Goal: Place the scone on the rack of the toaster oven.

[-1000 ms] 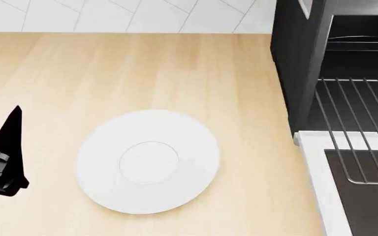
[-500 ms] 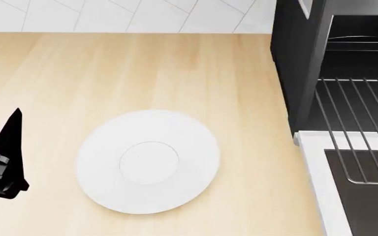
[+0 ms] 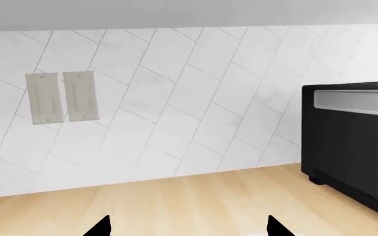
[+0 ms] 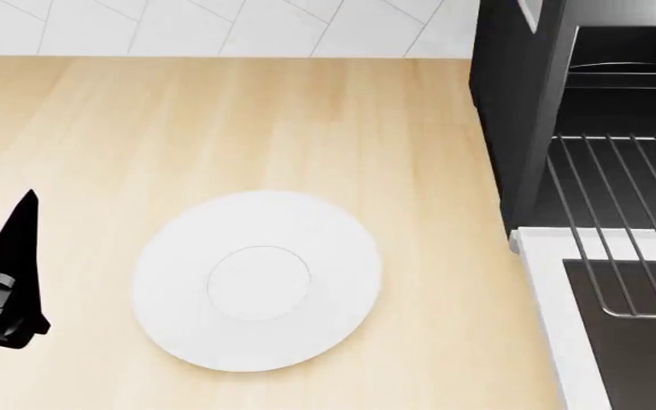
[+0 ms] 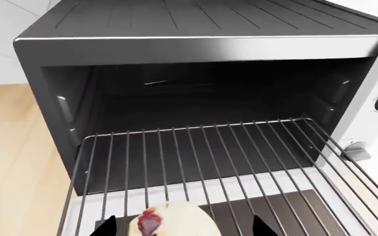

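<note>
On the pulled-out rack (image 5: pixel 202 162) of the toaster oven (image 5: pixel 196 44), door down, we see the scone (image 5: pixel 171 220) between our right end effector (image 5: pixel 179 227) tips, let go. On the bench (image 4: pixel 248 120), empty plate (image 4: pixel 305 222) at 9 o'clock of oven. Left end effector (image 3: pixel 185 227) spread wide, holding nothing.

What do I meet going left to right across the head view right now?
Left gripper → white plate → toaster oven, its black side wall first → rack, pulled out over the open door.
</note>
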